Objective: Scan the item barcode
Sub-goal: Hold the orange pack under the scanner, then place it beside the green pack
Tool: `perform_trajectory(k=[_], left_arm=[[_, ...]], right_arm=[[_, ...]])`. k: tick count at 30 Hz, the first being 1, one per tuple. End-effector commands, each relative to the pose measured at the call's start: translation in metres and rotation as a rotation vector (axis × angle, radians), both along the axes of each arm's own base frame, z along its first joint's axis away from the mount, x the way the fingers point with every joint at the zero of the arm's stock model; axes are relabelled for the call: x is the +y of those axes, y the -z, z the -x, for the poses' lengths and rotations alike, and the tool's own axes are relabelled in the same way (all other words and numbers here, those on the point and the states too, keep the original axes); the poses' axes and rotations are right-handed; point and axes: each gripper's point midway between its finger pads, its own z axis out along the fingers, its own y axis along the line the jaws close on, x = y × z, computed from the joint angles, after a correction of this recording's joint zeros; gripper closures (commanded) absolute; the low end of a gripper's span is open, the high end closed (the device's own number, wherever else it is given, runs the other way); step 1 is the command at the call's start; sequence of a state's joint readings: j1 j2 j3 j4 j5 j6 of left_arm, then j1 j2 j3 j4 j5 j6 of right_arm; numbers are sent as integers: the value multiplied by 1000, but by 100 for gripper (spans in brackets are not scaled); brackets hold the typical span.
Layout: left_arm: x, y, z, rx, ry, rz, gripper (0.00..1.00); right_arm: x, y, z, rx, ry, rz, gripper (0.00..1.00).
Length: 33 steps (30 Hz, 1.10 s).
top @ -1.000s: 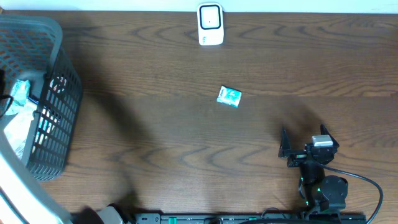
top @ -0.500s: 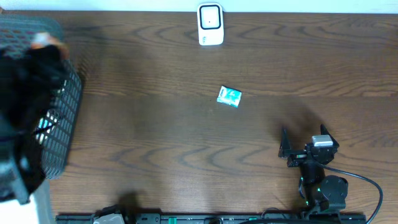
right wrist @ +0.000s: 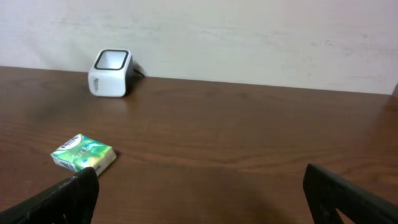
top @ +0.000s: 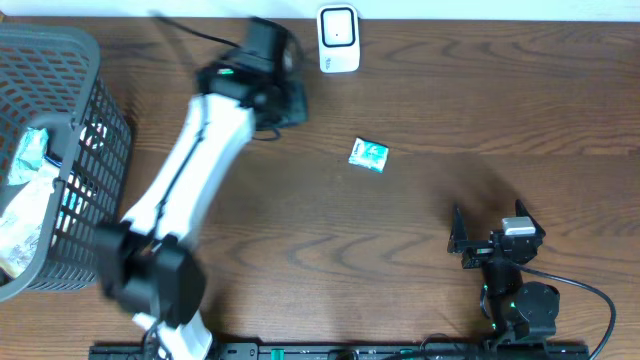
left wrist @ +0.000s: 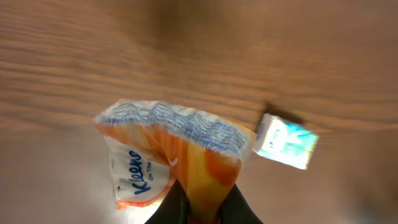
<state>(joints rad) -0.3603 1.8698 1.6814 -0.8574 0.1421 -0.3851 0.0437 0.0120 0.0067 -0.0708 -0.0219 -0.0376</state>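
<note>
From above, the left claw (top: 284,100) hangs over the bench (top: 420,290) just short of the scanner (top: 338,40), which stands at the far edge, a little to the right of the claw in this picture. What the claw carries is too blurred to make out here. A green packet (top: 368,154) lies on the wood near the middle, and a basket (top: 100,140) sits at the left end. The right claw (top: 488,238) waits well back by the near edge, so the left arm is much the nearer to the scanner.

The left wrist camera shows the claw clamped on the lower edge of an orange tissue pack (left wrist: 168,155). The pack is held off the bench, its long axis running across the picture and dipping to the right. No barcode shows on the visible face, so I cannot tell which way it points.

The right wrist camera shows its own fingers spread wide with nothing between them.
</note>
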Motion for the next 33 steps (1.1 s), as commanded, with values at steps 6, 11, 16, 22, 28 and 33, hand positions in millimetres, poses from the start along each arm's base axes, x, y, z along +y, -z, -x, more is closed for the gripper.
perform_trajectory(k=[6, 11, 16, 22, 28, 33], left_arm=[[-45, 93, -1, 107, 74, -99, 92], [-61, 122, 8, 163, 71, -103, 91], [-89, 123, 15, 150, 71, -66, 83], [-121, 120, 28, 138, 107, -27, 53], [-132, 87, 21, 75, 144, 0, 25], [-124, -24, -3, -136, 207, 85, 23]], right_arm=[[-2, 0, 0, 0, 7, 9, 1], [-2, 0, 0, 0, 8, 9, 1], [-2, 0, 0, 0, 8, 9, 1], [-2, 0, 0, 0, 7, 9, 1], [-2, 0, 0, 0, 7, 9, 1], [-2, 0, 0, 0, 7, 9, 1]])
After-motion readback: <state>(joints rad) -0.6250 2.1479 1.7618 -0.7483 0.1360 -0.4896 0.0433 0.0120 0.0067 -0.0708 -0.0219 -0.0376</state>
